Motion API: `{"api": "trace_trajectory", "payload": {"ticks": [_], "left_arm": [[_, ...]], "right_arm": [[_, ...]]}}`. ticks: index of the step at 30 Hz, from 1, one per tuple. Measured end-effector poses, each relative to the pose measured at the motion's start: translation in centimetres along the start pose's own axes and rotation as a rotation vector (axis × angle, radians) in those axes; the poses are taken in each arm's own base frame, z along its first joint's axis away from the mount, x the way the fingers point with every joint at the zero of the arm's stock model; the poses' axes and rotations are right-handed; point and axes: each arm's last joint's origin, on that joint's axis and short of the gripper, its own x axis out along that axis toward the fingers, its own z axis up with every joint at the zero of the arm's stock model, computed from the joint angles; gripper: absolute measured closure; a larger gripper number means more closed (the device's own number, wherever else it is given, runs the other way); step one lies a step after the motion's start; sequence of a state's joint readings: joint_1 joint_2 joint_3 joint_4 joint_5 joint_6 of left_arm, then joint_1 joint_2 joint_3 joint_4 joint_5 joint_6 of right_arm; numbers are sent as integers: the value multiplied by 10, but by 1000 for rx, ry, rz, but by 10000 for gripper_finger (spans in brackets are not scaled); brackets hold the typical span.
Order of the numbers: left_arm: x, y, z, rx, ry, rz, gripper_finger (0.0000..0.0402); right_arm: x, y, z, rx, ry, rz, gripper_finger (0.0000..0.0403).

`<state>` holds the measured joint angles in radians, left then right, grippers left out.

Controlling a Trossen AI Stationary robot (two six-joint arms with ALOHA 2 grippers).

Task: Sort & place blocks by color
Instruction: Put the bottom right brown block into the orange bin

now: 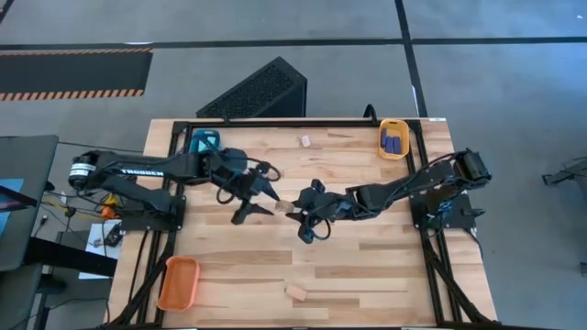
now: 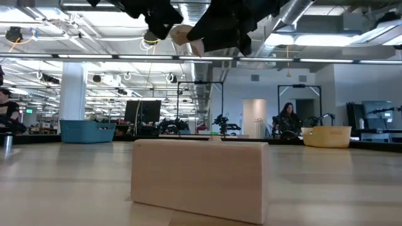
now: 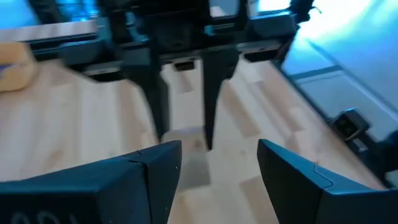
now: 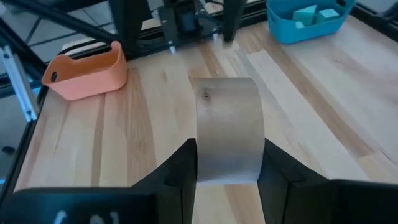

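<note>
My right gripper (image 1: 301, 214) is over the table's middle, shut on a pale tan wooden block (image 4: 227, 127), which also shows in the high view (image 1: 291, 207). My left gripper (image 1: 260, 207) is open and empty just left of that block and faces it. In the left wrist view its fingers (image 3: 158, 177) stand apart, a little short of the block (image 3: 184, 138). A second tan block (image 1: 305, 140) lies flat on the far part of the table. A third tan block (image 1: 296, 293) lies near the front edge and fills the low view's foreground (image 2: 200, 179). My right gripper pinches the tan block by two opposite sides (image 4: 200, 155) between its two fingers. The fingers come roughly level from the table's right. The block sticks out past the fingertips toward the left gripper. It is lifted clear of the table, high in the low view (image 2: 187, 36).
A teal tray (image 1: 204, 140) holding light cyan blocks (image 4: 306, 15) stands at the far left. A yellow-orange tray (image 1: 394, 137) holding dark blue blocks stands at the far right. An orange tray (image 1: 179, 282) stands at the near left. Bare wood lies in the near right part.
</note>
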<state>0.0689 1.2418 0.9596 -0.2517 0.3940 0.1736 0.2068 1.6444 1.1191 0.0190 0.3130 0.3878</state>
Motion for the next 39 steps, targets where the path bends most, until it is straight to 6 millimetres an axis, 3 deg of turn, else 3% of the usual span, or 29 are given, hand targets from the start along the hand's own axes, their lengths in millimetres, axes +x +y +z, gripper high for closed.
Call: {"api": "trace_trajectory", "payload": {"ticks": [7, 12, 24, 31, 34, 37, 39], "left_arm": [[28, 2, -3, -94, 0, -3, 203], [36, 3, -7, -137, 32, 115, 203], [36, 3, -6, -181, 28, 153, 208], [31, 4, 0, -195, 52, 209, 299], [28, 5, 4, -198, 81, 223, 300], [22, 3, 7, -233, 165, 239, 300], [12, -3, 0, -289, 331, 273, 300]], "right_arm": [[-2, 7, -2, -108, -4, 20, 271], [-3, 9, -4, -146, 1, 18, 271], [-3, 9, 0, -240, -37, 0, 265], [-2, 5, 2, -235, -44, -10, 262], [-2, 5, 4, -230, -57, -7, 251], [-1, 5, 4, -189, -54, -9, 231], [-3, 4, -2, -125, 3, -2, 214]]}}
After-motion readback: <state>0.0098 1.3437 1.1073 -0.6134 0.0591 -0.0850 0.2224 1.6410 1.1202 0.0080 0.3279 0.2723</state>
